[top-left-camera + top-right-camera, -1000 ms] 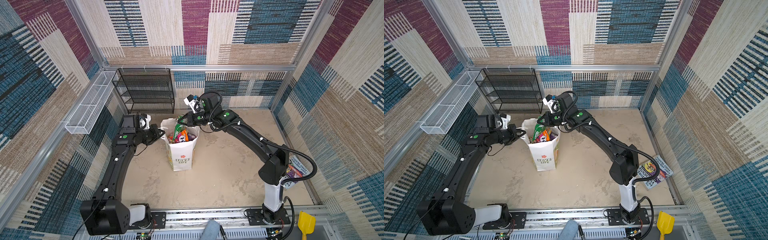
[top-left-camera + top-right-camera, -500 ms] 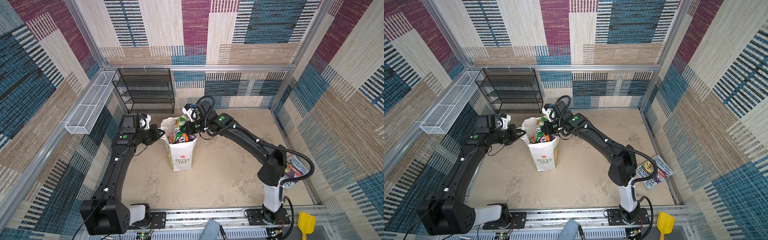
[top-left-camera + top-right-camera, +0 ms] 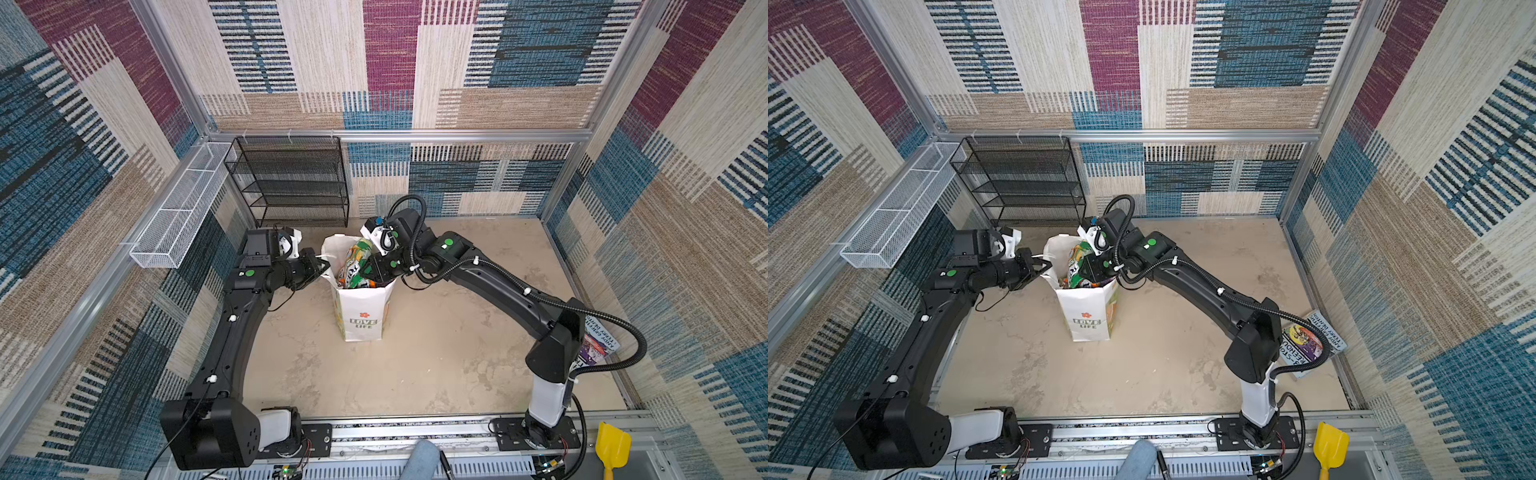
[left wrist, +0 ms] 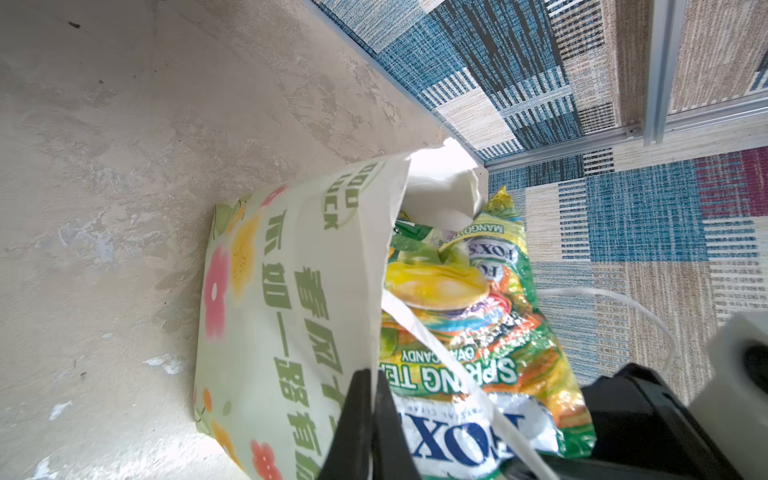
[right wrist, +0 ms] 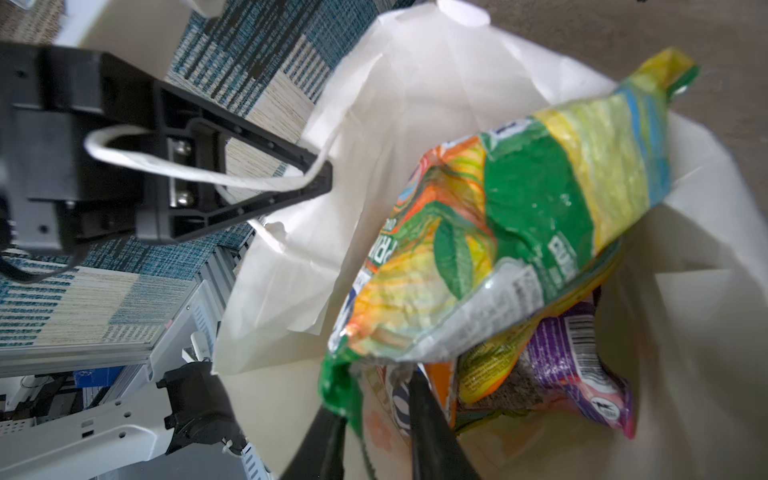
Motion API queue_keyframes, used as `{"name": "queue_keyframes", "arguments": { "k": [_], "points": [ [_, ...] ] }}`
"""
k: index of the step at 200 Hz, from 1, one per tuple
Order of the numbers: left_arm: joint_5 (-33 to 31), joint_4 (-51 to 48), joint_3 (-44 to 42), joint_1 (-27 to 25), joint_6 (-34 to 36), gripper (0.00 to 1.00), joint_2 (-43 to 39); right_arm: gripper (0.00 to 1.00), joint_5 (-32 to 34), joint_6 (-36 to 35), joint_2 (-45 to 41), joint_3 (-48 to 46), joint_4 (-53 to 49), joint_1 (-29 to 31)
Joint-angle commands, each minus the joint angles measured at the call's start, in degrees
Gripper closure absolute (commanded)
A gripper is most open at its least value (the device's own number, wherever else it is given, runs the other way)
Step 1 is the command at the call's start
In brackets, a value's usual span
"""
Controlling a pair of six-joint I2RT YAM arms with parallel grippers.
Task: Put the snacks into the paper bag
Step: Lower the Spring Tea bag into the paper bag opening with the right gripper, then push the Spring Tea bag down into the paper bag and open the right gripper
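the bag (image 3: 360,320) is stood upright on the surface (image 3: 436,370), its rim clamped in the left tool (image 3: 319,264) so the mouth is held wide; the right tool (image 5: 376,399) is seen parted at the end of a green packet (image 5: 519,232) laid atop the other snacks (image 5: 582,365) inside. a cord (image 5: 199,172) is draped across the left tool; a book (image 3: 1312,343) is seen well apart.

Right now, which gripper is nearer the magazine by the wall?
Right. The right gripper is in the paper bag's mouth on the magazine's side; the left gripper pinches the far rim.
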Motion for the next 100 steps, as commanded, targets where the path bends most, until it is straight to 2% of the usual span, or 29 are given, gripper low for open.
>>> {"name": "queue_keyframes", "arguments": {
  "k": [1, 49, 100],
  "points": [
    [0.7, 2.6, 0.0, 0.0, 0.0, 1.00, 0.0, 0.60, 1.5, -0.2, -0.1, 2.0, -0.9, 0.0],
    [0.8, 2.4, 0.0, 0.0, 0.0, 1.00, -0.1, 0.27, 4.7, 2.7, -0.5, 8.7, -1.4, 0.0],
    [1.1, 2.7, 0.0, 0.0, -0.1, 1.00, -0.1, 0.23, 11.9, 4.9, 7.3, 18.1, -6.3, 0.0]
  ]
}}
